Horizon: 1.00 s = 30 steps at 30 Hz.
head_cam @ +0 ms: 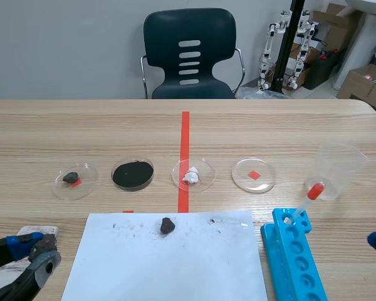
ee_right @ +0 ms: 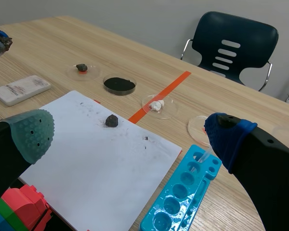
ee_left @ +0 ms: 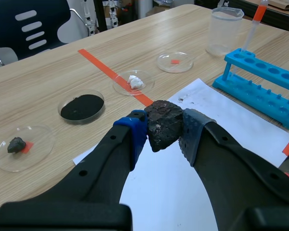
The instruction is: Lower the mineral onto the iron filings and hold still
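Observation:
My left gripper (ee_left: 164, 131) is shut on a dark, rough mineral (ee_left: 164, 123), held above the table just left of the white paper (ee_left: 241, 139). In the scene view the left gripper (head_cam: 41, 249) sits low at the near left, the mineral (head_cam: 45, 243) between its pads. The dish of black iron filings (head_cam: 133, 174) stands beyond the paper, left of the red tape line; it lies ahead and to the side of the held mineral (ee_left: 82, 107). My right gripper (ee_right: 130, 134) hangs open with nothing in it, to the right of the paper and the blue rack.
A small dark rock (head_cam: 167, 225) lies on the paper (head_cam: 169, 263). The dish row also holds a dark pebble (head_cam: 71, 177), a white lump (head_cam: 192, 175) and an empty dish (head_cam: 254, 175). A beaker (head_cam: 339, 168), pipette (head_cam: 307, 199) and blue rack (head_cam: 294, 257) stand right. A white block (ee_right: 21, 89) lies near left.

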Each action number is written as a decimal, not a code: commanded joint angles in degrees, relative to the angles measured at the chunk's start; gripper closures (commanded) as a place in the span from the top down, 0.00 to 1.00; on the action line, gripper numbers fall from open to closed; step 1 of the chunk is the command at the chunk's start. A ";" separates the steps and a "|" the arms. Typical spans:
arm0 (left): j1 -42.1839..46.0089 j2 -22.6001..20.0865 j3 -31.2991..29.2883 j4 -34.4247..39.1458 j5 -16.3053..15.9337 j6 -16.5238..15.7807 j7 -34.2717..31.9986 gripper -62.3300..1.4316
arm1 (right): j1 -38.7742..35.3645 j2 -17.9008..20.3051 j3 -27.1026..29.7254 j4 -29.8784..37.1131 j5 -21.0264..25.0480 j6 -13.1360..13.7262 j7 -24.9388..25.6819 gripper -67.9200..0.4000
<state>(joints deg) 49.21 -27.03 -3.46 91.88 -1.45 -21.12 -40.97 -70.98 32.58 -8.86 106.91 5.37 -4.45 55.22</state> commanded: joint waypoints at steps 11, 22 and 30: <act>0.13 -0.33 -0.20 1.18 -0.39 -0.02 -1.01 0.13 | 0.24 0.26 0.17 1.14 0.20 0.00 1.01 1.00; 0.13 -0.33 -0.20 1.18 -0.39 -0.02 2.14 0.13 | 0.24 0.26 0.17 1.14 0.20 0.00 1.01 1.00; 0.13 -0.33 -0.20 1.18 -0.39 -0.02 2.21 0.13 | 0.24 0.26 0.17 1.14 0.20 0.00 1.01 1.00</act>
<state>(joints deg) 49.19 -27.03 -3.46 91.88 -1.45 -21.12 -37.76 -70.98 32.58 -8.86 106.91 5.37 -4.45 55.22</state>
